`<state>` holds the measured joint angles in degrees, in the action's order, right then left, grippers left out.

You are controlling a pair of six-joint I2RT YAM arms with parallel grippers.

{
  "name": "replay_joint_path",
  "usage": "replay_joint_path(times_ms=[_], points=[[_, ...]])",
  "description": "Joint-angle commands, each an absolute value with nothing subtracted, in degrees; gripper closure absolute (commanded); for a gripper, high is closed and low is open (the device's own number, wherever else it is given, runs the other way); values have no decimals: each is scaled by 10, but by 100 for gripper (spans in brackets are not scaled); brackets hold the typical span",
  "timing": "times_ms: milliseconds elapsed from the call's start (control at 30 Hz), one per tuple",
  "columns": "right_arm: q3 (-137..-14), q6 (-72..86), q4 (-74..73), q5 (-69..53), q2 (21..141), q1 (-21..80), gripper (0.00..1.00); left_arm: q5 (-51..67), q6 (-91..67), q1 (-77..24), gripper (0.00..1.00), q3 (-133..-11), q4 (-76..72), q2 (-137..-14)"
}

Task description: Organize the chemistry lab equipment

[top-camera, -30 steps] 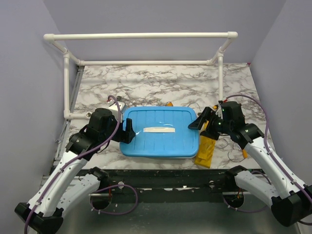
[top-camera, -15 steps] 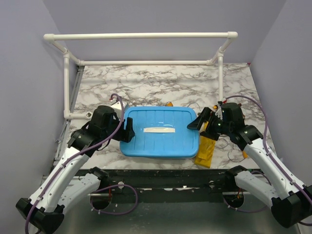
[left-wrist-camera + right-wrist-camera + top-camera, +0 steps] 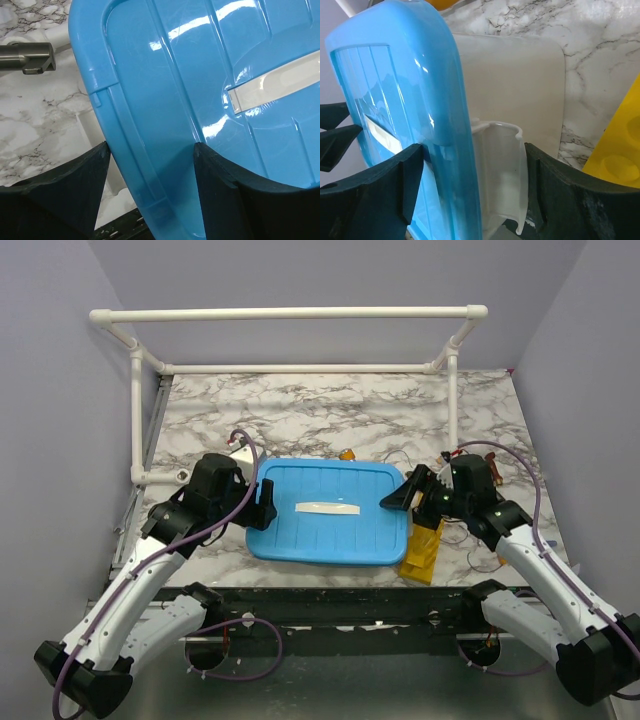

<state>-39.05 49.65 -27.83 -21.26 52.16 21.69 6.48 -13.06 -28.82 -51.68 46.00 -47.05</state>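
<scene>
Left hand (image 3: 265,508), right hand (image 3: 400,498) astride lid (image 3: 330,530)

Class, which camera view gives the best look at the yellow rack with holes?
The top view: the yellow rack lies nearly whole beside the right edge of the blue lid. The right wrist view catches only a corner of the rack, with two holes. The left wrist view shows none of it.

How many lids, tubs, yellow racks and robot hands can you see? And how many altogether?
Lids: 1, the blue lid
Tubs: 1, the white tub under that lid
Racks: 1, the yellow rack with holes
Robot hands: 2, the left end effector and the right end effector
Total: 5
</scene>
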Motion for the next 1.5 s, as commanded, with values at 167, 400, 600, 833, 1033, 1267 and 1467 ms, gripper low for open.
replay_joint_path(times_ms=[167, 400, 600, 833, 1033, 1267, 1467], points=[[-397, 476, -353, -195, 537, 224, 46, 72, -119, -289, 33, -518, 450, -478], [-424, 458, -392, -162, 543, 224, 62, 73, -121, -289, 33, -519, 451, -476], [-446, 437, -416, -145, 551, 225, 71, 76, -122, -289, 33, -519, 450, -476], [-465, 416, -443, -121, 558, 225, 84, 77, -124, -290, 33, -519, 450, -475], [-474, 407, -455, -106, 559, 226, 96, 80, -130, -289, 33, -520, 445, -475], [-486, 403, -467, -85, 561, 227, 99, 82, -138, -289, 33, -520, 442, -472], [-503, 397, -480, -64, 566, 233, 99, 82, -144, -290, 33, -519, 440, -468]])
